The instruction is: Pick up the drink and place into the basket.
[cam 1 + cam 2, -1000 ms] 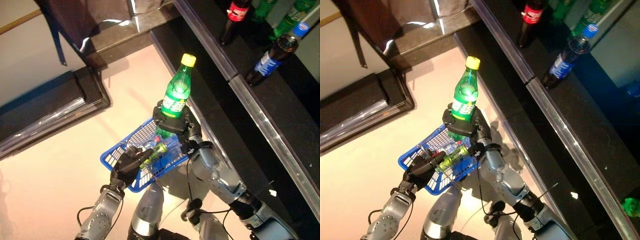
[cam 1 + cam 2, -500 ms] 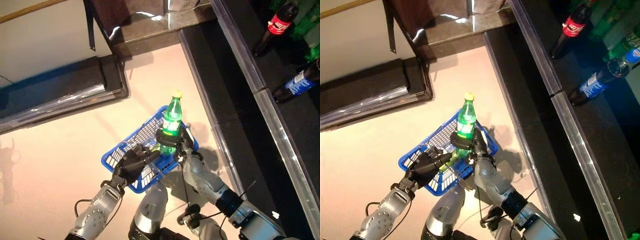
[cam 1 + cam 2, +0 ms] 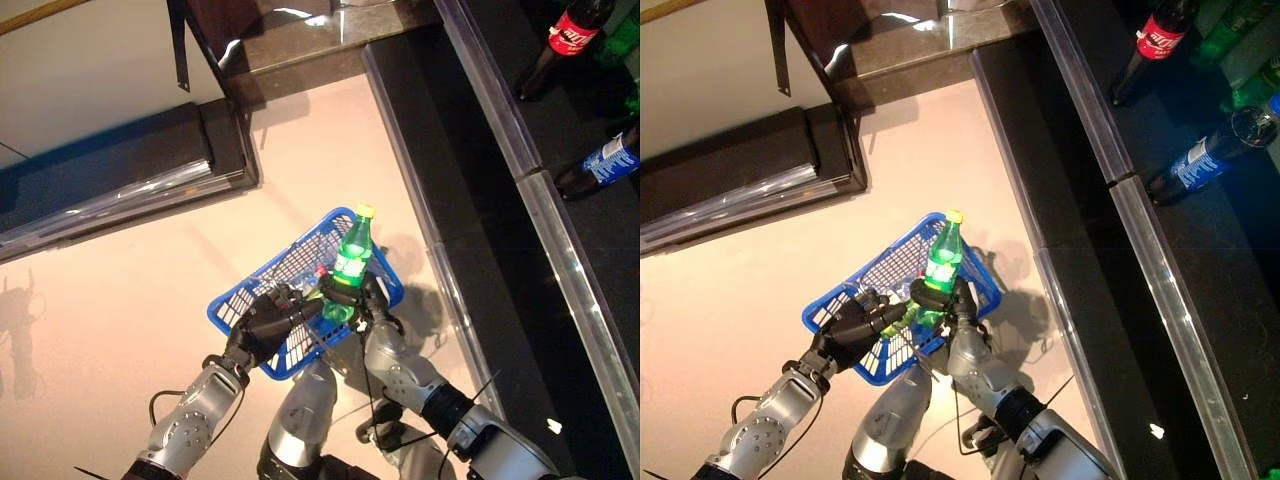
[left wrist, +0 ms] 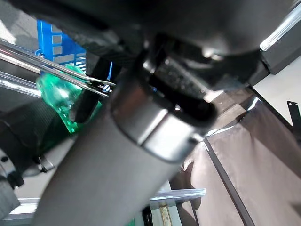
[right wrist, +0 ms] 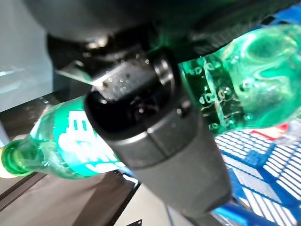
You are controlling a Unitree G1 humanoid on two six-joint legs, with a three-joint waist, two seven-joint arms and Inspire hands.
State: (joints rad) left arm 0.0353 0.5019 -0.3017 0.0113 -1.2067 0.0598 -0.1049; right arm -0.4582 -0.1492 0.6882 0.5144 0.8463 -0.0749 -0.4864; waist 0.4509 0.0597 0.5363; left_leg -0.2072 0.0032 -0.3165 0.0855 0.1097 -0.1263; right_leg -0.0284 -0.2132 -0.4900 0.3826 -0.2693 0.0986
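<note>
So the drink, a green bottle (image 3: pixel 351 268) with a yellow cap, sits just right of the frame's centre, standing nearly upright with its cap tipped a bit toward the top of the frame, and its lower end is down inside the blue basket (image 3: pixel 275 275). The right hand (image 3: pixel 352 297) has its fingers curled round the bottle's lower body, so it's properly gripping it; the right wrist view shows the same thing, green plastic and the white-and-green label pressed right up against the dark fingers, blue mesh behind. The left hand (image 3: pixel 268 320) is just left of the bottle, in the lower middle of the frame, fingers wrapped over the basket's near rim or wire handle, can't quite tell which, but it's clamped on the basket. There's a second green bottle (image 3: pixel 898 322) lying inside the basket by the left hand's fingers, and something small and red (image 3: pixel 320 270) next to the bottle's label, too tiny to make out. The basket is over a pale pinkish floor (image 3: pixel 120 290). Along the right side runs a dark shelf with a shiny edge (image 3: pixel 560 240), and standing on it up in the upper right are a cola bottle with a red label (image 3: pixel 560 45) and a dark bottle with a blue label (image 3: pixel 598 165). Upper left has a dark low platform (image 3: pixel 110 180).
</note>
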